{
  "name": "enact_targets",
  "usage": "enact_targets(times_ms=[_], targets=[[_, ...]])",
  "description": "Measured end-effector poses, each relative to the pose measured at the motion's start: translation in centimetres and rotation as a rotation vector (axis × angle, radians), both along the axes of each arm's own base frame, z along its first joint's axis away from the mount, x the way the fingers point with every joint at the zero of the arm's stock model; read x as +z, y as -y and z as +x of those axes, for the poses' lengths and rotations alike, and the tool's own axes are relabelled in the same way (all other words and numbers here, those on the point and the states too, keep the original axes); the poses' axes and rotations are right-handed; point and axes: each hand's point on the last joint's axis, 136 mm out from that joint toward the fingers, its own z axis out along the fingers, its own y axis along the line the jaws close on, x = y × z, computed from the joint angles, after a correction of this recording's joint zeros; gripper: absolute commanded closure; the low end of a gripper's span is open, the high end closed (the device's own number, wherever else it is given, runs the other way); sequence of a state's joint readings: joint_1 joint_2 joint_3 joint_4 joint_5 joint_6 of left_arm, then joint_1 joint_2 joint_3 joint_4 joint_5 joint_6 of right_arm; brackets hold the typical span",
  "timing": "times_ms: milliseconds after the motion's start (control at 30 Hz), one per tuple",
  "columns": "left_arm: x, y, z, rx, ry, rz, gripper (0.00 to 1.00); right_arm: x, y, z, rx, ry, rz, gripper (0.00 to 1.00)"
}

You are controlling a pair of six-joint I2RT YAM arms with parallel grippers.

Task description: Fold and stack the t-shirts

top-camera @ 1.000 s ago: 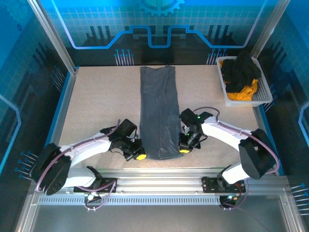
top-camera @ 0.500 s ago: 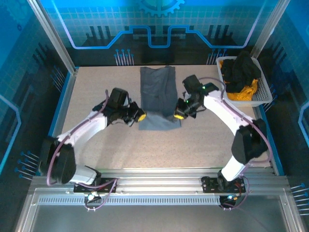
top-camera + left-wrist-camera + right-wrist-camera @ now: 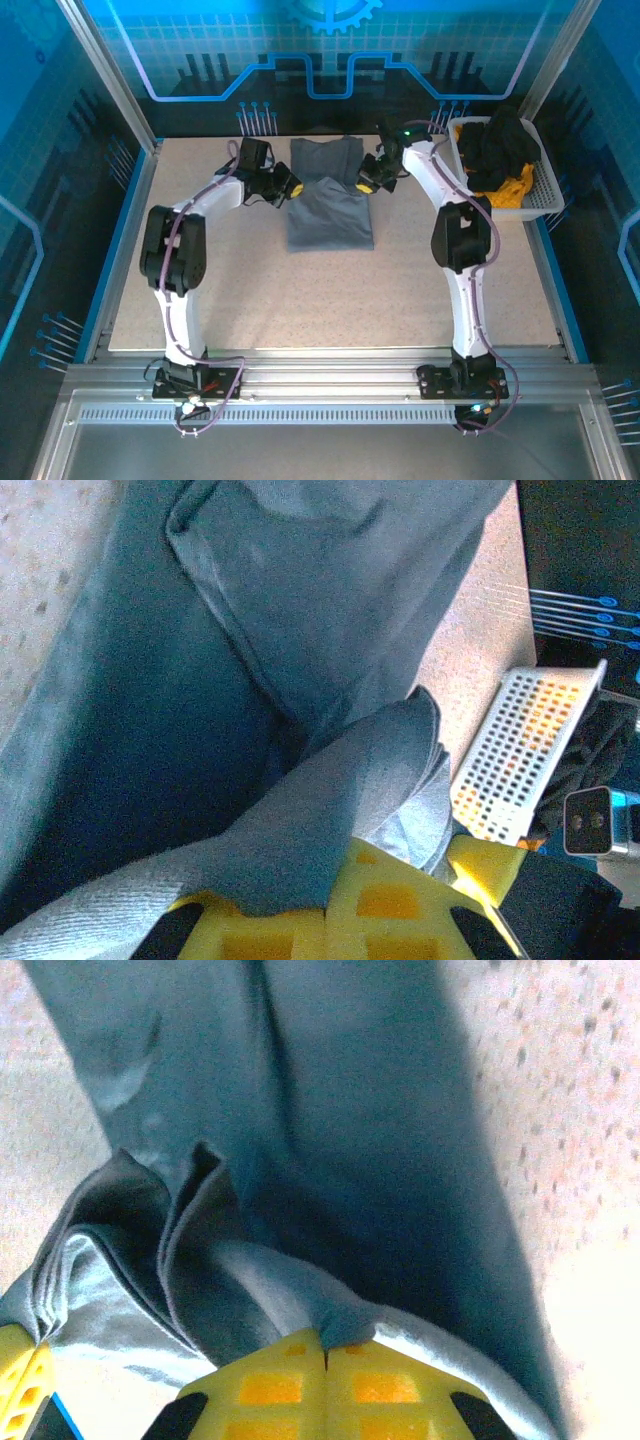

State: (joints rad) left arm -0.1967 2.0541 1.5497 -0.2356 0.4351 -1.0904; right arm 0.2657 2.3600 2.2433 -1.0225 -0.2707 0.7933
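Though pinched, t-shirt (image 3: 330,215) corners hidden between fingers (image 3: 270,1385).

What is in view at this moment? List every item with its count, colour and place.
grey t-shirt: one, slate-grey, far middle of the table, near end folded over towards the far end
black t-shirts: a heap, count unclear, black, in the basket
orange-yellow t-shirt: at least one, orange-yellow, near end of the basket, partly under the black heap
basket: one, white, slatted, far right corner of the table
table: one, speckled beige
left gripper: one, yellow fingers, shut on the shirt's folded edge, left side
right gripper: one, yellow fingers, shut on the same edge, right side
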Motion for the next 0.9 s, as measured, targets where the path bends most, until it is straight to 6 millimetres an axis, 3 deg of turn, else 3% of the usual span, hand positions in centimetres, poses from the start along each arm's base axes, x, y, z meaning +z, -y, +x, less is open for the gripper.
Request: enact_targets(times_ms=[33,100,167,200,300,367,467,567,633,700,900], targets=[[-0.8,0.1,0.8,-0.005,-0.007,-0.009,0.72,-0.8,0.2,0.6,-0.009,-0.012,0.001,0.6],[-2.4,0.3,2.2,-0.018,-0.019,-0.015,0.53,-2.5,0.7,1.3,-0.017,-0.035,0.0,0.47],[-3.9,-0.1,2.6,-0.02,-0.038,0.002,0.42,-3.6,1.1,1.7,-0.014,-0.048,-0.006,0.32],[-4.4,-0.4,2.3,-0.019,-0.053,0.016,0.42,-3.8,1.4,1.8,-0.015,-0.05,-0.009,0.28],[-4.3,-1.6,1.0,-0.013,-0.056,0.065,0.43,-3.2,2.0,1.8,-0.002,-0.033,-0.016,0.27],[-3.5,-2.6,-1.5,0.005,-0.067,0.09,0.44,-2.2,2.7,0.9,0.002,-0.026,-0.026,0.3],[-2.2,-3.5,-6.6,0.035,-0.086,0.086,0.45,-0.5,3.7,-2.6,0.005,-0.032,-0.033,0.38],[-2.7,-3.6,-11.0,0.076,-0.137,0.045,0.44,0.4,4.2,-7.3,0.0,-0.045,-0.025,0.42],[-4.5,-3.1,-13.2,0.096,-0.2,0.027,0.42,-0.2,4.1,-10.5,-0.005,-0.075,-0.015,0.42],[-6.3,-2.4,-14.4,0.105,-0.264,0.02,0.42,-1.5,3.5,-12.4,-0.007,-0.111,0.001,0.4],[-8.6,-1.0,-13.7,0.146,-0.313,-0.022,0.47,-6.6,2.0,-14.6,-0.029,-0.224,0.034,0.4]])
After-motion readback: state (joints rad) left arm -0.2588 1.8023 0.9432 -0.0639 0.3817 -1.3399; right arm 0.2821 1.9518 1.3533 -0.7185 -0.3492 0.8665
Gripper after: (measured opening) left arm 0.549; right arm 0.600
